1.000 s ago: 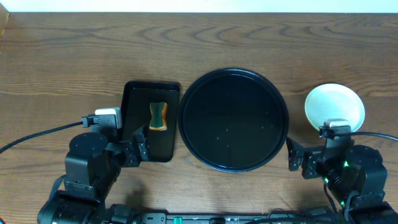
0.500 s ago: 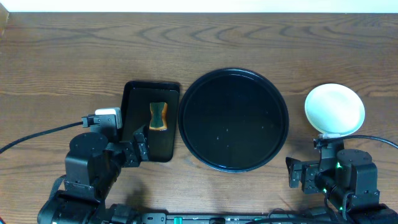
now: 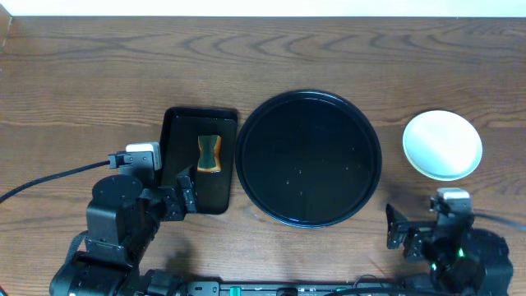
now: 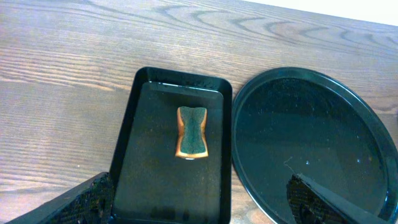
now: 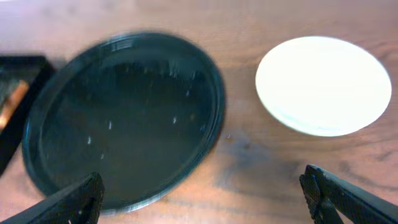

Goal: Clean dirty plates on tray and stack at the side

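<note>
The round black tray [image 3: 308,158] lies mid-table with nothing on it; it also shows in the left wrist view [image 4: 311,143] and the right wrist view [image 5: 118,118]. The plates [image 3: 442,145] sit as a pale stack on the table right of the tray, seen too in the right wrist view [image 5: 323,84]; only the top pale one shows. My left gripper [image 4: 202,202] is open and empty over the near end of the small rectangular tray. My right gripper [image 5: 202,199] is open and empty, near the table's front edge, below the plates and apart from them.
A small black rectangular tray [image 3: 199,160] left of the round tray holds an orange and green sponge [image 3: 209,153], also in the left wrist view [image 4: 191,132]. A cable [image 3: 49,177] runs across the table at the left.
My right arm has drawn back toward the front edge, away from the stacked plates, which are now fully uncovered. The left arm has not moved.
</note>
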`<state>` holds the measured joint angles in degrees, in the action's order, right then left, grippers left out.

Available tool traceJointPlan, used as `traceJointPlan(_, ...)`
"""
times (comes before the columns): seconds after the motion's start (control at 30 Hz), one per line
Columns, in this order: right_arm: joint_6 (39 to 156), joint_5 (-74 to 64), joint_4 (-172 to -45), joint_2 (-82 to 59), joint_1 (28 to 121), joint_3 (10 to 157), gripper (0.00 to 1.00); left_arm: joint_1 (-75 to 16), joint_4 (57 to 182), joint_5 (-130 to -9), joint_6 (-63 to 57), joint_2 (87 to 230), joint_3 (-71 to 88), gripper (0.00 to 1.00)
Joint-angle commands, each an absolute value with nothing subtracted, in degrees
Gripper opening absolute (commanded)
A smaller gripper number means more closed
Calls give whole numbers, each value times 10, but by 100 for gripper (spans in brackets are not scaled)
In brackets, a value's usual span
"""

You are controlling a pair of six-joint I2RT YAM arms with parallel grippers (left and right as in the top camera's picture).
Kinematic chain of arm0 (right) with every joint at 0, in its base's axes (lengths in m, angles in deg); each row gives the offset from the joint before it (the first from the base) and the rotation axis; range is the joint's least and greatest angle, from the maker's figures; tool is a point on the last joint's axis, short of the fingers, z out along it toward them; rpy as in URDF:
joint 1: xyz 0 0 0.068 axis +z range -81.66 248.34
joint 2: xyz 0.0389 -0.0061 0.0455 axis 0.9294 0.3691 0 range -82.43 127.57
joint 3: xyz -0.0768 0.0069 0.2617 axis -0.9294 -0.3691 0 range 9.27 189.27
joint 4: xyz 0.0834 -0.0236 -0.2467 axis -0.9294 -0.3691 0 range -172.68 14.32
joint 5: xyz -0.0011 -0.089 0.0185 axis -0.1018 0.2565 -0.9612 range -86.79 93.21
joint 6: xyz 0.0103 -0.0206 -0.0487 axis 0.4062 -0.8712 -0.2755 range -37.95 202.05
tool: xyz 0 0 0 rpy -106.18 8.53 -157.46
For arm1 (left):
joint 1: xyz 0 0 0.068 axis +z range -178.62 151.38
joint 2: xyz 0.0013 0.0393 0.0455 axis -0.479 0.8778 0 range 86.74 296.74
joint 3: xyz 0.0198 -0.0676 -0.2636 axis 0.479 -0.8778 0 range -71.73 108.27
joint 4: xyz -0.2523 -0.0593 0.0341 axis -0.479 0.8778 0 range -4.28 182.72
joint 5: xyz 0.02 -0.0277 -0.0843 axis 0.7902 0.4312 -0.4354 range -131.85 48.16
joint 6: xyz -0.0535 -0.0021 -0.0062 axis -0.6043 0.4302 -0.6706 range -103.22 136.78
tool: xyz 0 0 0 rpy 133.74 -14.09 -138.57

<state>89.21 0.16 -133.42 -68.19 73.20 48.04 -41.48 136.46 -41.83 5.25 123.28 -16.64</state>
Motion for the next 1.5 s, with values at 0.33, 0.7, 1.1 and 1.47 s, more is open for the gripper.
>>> traceJointPlan(0.33, 875, -14, -1178, -821, 672, 358, 99, -416, 1364, -414, 65, 1231, -171, 89)
traceJointPlan(0.7, 875, -61, -877, -821, 672, 205, 99, -416, 1364, -414, 65, 1231, -171, 89)
traceJointPlan(1.1, 833, -72, -676, -822, 672, 96, 99, -416, 1364, -414, 65, 1231, -171, 89)
traceJointPlan(1.47, 786, -68, -792, -822, 673, 96, 99, -416, 1364, -414, 65, 1231, -171, 90)
